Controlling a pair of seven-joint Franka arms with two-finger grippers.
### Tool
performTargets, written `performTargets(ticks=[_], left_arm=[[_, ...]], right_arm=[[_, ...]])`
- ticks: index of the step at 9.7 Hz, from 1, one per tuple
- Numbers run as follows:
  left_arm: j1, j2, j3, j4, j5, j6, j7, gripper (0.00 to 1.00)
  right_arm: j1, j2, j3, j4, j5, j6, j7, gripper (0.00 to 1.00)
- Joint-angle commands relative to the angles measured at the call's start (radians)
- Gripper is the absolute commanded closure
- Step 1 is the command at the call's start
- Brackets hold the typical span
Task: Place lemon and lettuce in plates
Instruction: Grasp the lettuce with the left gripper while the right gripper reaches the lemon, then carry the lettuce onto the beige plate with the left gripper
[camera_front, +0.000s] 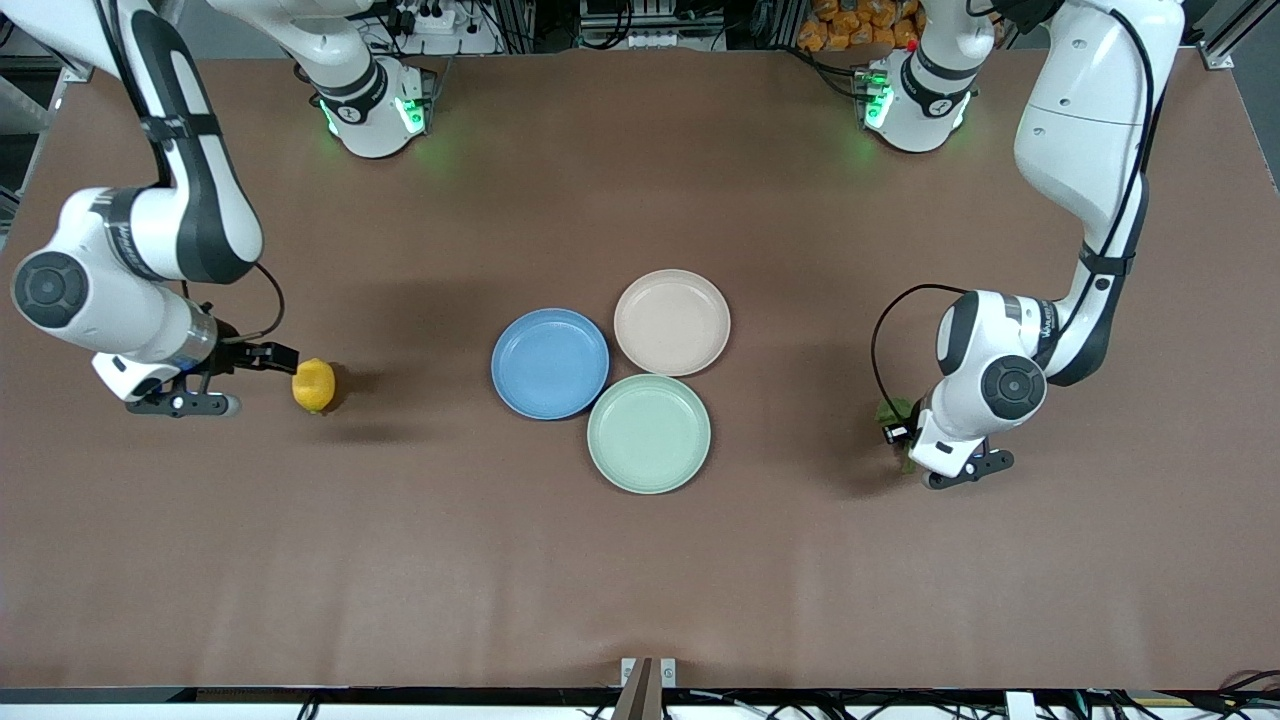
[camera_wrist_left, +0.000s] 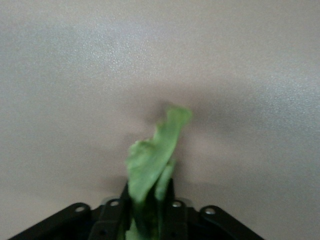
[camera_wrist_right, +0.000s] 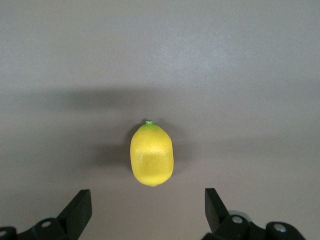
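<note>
L gripper (camera_wrist_left: 145, 220) jaws clamped on lettuce (camera_wrist_left: 152, 160); R gripper (camera_wrist_right: 147, 210) jaws wide, empty, beside lemon (camera_wrist_right: 152, 155) on surface (camera_front: 640, 560).

No word, number or sign can be read with certainty in any of the three views. Each arm carries a short line of light print along a dark wrist band, one on the right arm (camera_front: 118, 240) and one on the left arm (camera_front: 1046, 322), but the letters are too small to make out. The plates and the table bear no markings.
</note>
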Motion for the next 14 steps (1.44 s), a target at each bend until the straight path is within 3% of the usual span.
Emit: performTargets(ticks=[1,4,6,8,11,14], left_arm=[[0.000,-0.002,0.000,0.003,0.035,0.003,0.000,1.00],[0.009,-0.057,-0.058,-0.025,0.029,0.003,-0.002,1.00],[0.009,-0.132,-0.089,-0.099,0.026,0.003,-0.011,1.00],[0.012,-0.281,-0.143,-0.228,0.020,-0.005,-0.041,1.00],[-0.013,-0.281,-0.253,-0.241,0.012,-0.006,-0.198,1.00],[-0.075,-0.280,-0.300,-0.241,0.012,-0.006,-0.345,1.00]], right_arm=[[-0.008,0.002,0.002,-0.077,0.006,0.103,-0.025,0.00],[-0.007,0.035,0.002,-0.134,0.006,0.212,-0.025,0.00],[-0.007,0.060,0.002,-0.142,0.006,0.243,-0.025,0.00],[-0.008,0.077,0.002,-0.142,0.004,0.257,-0.026,0.00],[-0.010,0.115,0.002,-0.142,0.004,0.296,-0.025,0.00],[-0.011,0.150,0.002,-0.142,0.006,0.333,-0.026,0.00]])
